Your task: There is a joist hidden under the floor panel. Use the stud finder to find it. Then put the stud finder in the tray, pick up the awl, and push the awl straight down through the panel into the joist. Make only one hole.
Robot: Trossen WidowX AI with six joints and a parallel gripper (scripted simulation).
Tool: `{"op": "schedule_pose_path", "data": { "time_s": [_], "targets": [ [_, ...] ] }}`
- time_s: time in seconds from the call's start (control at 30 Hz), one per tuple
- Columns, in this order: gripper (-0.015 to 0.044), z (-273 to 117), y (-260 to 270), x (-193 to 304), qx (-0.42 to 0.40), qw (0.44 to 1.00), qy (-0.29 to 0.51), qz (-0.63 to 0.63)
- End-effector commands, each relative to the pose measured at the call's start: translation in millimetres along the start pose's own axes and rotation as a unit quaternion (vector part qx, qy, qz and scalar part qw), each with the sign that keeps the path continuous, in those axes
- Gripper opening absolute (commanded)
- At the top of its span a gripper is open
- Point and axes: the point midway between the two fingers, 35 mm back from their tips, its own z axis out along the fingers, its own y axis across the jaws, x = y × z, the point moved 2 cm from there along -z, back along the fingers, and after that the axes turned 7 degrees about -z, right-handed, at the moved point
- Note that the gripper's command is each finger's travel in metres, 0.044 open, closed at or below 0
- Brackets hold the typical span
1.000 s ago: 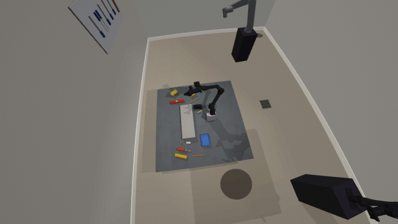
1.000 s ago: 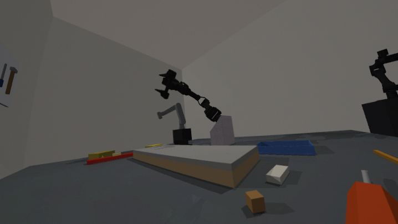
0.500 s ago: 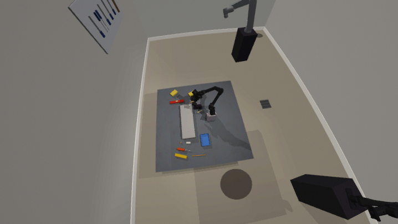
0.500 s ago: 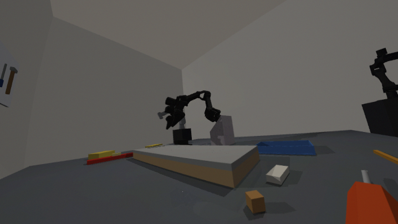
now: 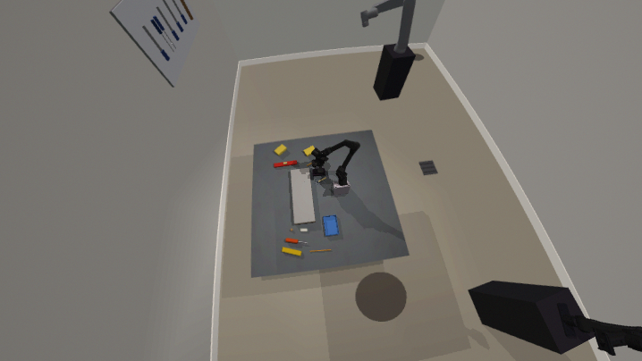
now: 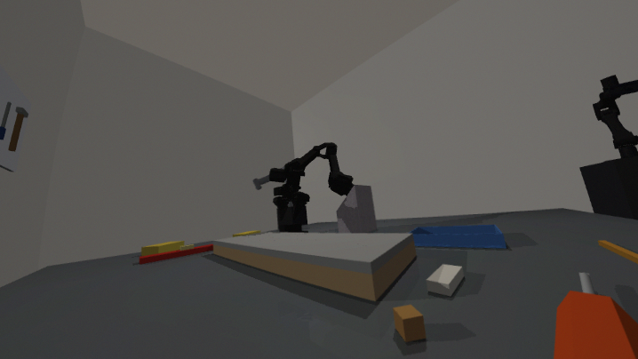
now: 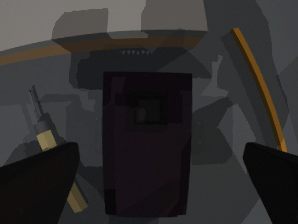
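Note:
My gripper [image 5: 318,163] [image 6: 291,205] [image 7: 165,153] is open and empty, pointing down above the stud finder. The stud finder [image 5: 316,174] [image 7: 147,172], a dark box with a small square window, lies between the open fingers in the wrist view, beside the panel. The pale floor panel [image 5: 299,197] [image 6: 312,245] [image 7: 125,15] has a brown edge. A tool with a pale yellow handle and thin metal tip, seemingly the awl [image 5: 322,180] [image 7: 45,141], lies near the left finger. The blue tray [image 5: 331,225] [image 6: 459,238] is empty.
An orange-brown stick [image 7: 260,85] lies near the right finger. A red level [image 5: 285,163] and yellow blocks [image 5: 280,149] lie beyond the panel. A white block [image 5: 303,230] [image 6: 446,279], small brown block [image 6: 409,323] and orange-handled tool [image 5: 291,240] [image 6: 588,325] lie at the opposite end.

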Motion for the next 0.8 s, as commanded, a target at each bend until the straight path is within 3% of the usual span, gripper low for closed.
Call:
{"op": "schedule_pose_path", "data": {
  "time_s": [0.0,0.77],
  "targets": [
    [0.0440,1,4,0,0.000,1.000,0.002,0.000],
    [0.0440,27,9,4,-0.001,1.000,0.003,0.000]
  ]
}}
